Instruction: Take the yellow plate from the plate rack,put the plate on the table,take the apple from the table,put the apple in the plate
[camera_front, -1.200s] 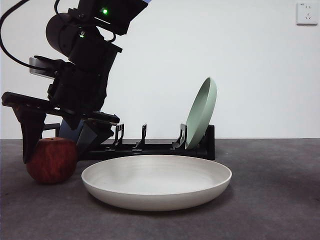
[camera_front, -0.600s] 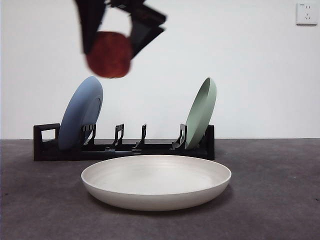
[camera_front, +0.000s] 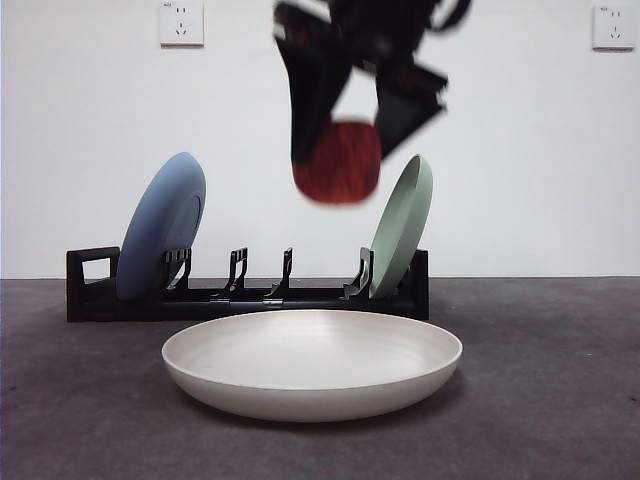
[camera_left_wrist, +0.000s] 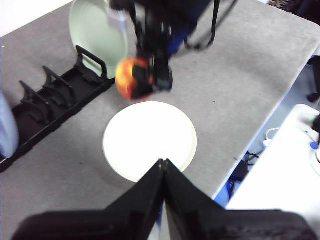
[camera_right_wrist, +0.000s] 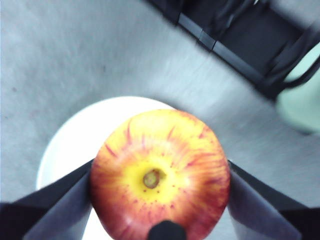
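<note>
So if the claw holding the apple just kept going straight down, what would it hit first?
Probably the yellow plate: the right claw, shut on the apple, hangs above it, though perhaps near its rim.

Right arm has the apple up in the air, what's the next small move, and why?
Probably lower it straight down, then release. The right gripper holds the apple well above the yellow plate, which lies flat on the table; the right wrist view shows the plate beneath.

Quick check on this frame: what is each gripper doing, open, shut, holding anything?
Left gripper: shut, holding nothing, raised above the table.
Right gripper: shut on the apple, held in the air over the yellow plate.
</note>
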